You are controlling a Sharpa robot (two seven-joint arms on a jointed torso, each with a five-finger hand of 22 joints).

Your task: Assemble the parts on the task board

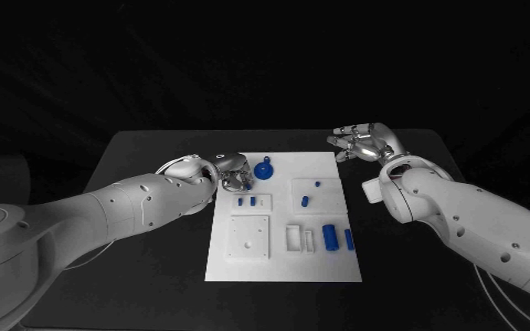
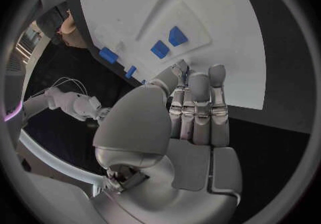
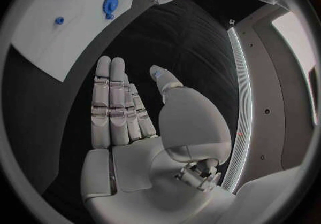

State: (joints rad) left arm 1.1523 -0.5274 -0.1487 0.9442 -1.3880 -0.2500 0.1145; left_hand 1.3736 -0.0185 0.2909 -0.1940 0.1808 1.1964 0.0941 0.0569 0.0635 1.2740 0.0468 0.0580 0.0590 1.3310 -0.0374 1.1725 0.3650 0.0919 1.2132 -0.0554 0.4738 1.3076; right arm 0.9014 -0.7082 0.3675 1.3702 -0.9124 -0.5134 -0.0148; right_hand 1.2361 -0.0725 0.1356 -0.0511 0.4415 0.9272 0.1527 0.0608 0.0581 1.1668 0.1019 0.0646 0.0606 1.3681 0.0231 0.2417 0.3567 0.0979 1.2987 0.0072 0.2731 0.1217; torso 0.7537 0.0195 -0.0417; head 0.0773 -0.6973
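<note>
The white task board (image 1: 282, 267) lies in the middle of the black table. A blue gear-like part (image 1: 263, 170) sits near its far edge, with small blue pegs (image 1: 247, 201) below it and two blue cylinders (image 1: 329, 234) lower right. My left hand (image 1: 232, 175) hovers at the board's far left corner, right beside the gear, its fingers (image 2: 199, 101) curled down and nearly shut, with a small blue peg at their tips. My right hand (image 1: 362, 144) is off the board's far right corner, its palm (image 3: 127, 144) flat and the thumb apart, holding nothing.
Raised white blocks (image 1: 249, 237) and a small white frame (image 1: 299, 237) stand on the board's near half. Two more small blue pieces (image 1: 310, 193) sit on a square plate right of centre. Bare black table (image 1: 144, 270) surrounds the board.
</note>
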